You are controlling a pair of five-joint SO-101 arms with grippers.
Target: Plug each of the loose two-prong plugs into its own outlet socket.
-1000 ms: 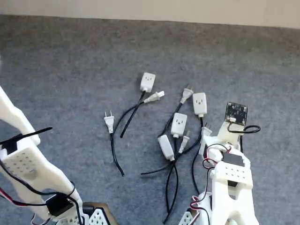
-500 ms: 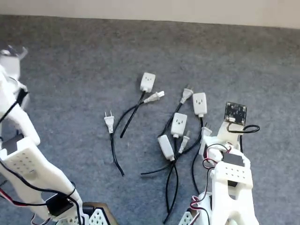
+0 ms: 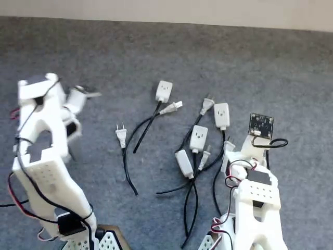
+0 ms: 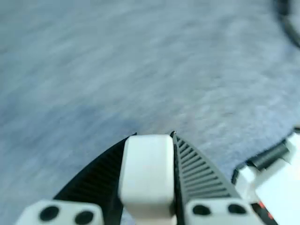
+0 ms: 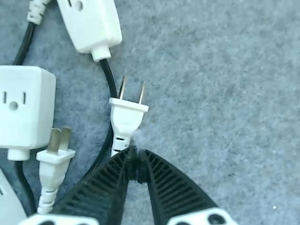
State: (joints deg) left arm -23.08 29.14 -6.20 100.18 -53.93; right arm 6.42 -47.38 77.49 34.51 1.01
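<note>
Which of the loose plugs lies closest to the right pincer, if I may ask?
The plug directly ahead of the right pincer, its prongs pointing away; the other plug lies off to one side.

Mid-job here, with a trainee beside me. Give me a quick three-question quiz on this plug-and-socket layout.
1. True or false: the right gripper is shut.
2. How many outlet sockets lie on the carpet in the high view? A two, B four, C six.
3. Which gripper is nearer the lone plug?
Key: 1 true; 2 B; 3 the left gripper.
</note>
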